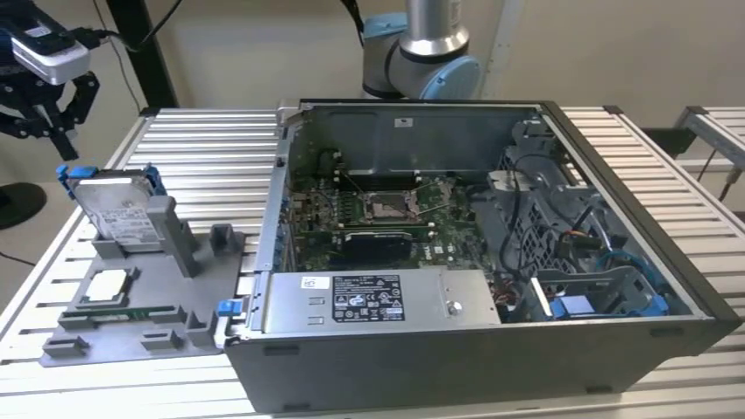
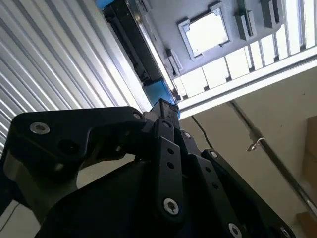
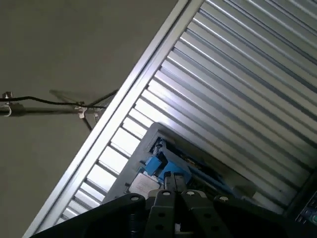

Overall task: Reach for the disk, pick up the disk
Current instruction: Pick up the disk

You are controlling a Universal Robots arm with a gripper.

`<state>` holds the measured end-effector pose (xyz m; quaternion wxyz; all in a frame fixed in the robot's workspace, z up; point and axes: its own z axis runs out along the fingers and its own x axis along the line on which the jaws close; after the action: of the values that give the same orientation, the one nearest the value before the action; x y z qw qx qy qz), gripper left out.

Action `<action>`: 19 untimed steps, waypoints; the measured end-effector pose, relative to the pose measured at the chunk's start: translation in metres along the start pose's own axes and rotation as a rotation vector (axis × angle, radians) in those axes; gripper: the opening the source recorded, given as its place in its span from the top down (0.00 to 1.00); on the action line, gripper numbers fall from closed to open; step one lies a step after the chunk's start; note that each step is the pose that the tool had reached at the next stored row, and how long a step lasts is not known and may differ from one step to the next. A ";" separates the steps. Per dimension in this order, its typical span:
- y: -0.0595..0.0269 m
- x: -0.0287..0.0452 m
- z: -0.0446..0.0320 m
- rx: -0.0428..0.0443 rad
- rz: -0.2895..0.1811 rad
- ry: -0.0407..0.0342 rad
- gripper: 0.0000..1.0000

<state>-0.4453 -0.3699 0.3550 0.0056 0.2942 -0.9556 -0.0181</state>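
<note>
The gripper (image 1: pixel 49 118) hung above the far left corner of the slatted table (image 1: pixel 209 140), close to the disk (image 1: pixel 117 205). It was clenched. The disk stood on edge in a grey holder (image 1: pixel 174 288), at the exterior view's left of the open computer case (image 1: pixel 466 349). In the first wrist view its blue end (image 3: pixel 166 168) lay ahead of the tool. The likely risks were these: a descent out of line with the thin upper edge could knock the blue rails (image 1: pixel 72 175) and tip the disk in its slot. A grip on the plastic rails alone might flex and slip. The holder's upright post (image 1: pixel 187 240), just beside the disk, could be struck.
</note>
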 end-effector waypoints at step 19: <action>0.0000 0.0000 0.0000 0.0000 -0.347 0.0132 1.00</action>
<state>-0.4453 -0.3699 0.3550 0.0087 0.4548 -0.8904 -0.0168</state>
